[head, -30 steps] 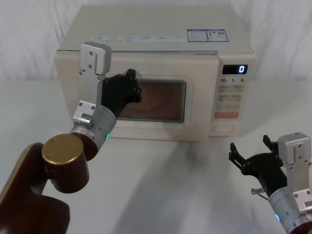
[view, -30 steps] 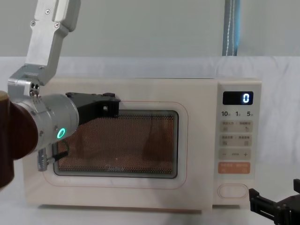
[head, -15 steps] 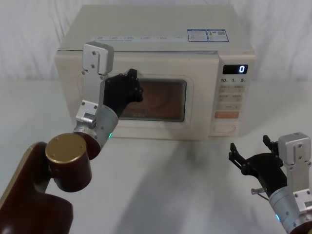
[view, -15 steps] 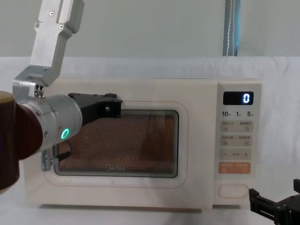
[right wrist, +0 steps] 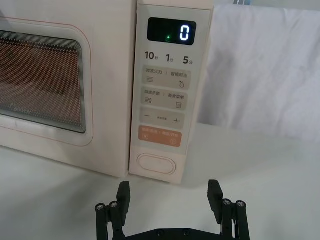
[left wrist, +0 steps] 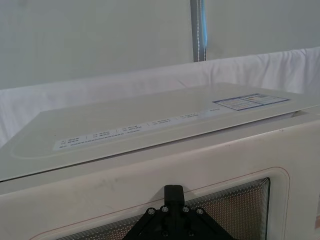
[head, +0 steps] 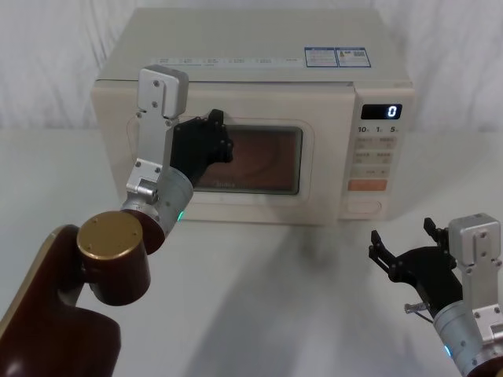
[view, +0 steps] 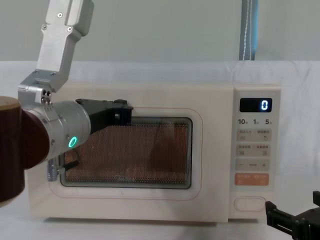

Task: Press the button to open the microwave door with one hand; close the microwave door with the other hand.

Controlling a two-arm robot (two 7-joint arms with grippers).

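Left gripper (head: 214,137): black, raised against the microwave door (head: 259,161), at the upper left part of the dark glass window. From the head view it looks to be in contact with the door panel. In the left wrist view its tip (left wrist: 174,196) sits against the top edge of the mesh window. Whether its fingers are parted or closed cannot be told.

Right gripper (head: 405,247): low over the white table (head: 275,298), in front of and to the right of the microwave (head: 251,78), apart from it. Fingers spread wide, nothing between them; the right wrist view shows both fingers (right wrist: 124,192) with a broad gap, aimed toward the control panel.

Button (right wrist: 157,163): cream oval key at the bottom of the control panel, below the orange key (right wrist: 160,135). Untouched; the right gripper is near but clear of it.

Door looks nearly closed but slightly ajar, its right edge a little proud of the control panel. Display (head: 381,111) reads "0". Microwave stands at the back centre of the table, white cloth behind.
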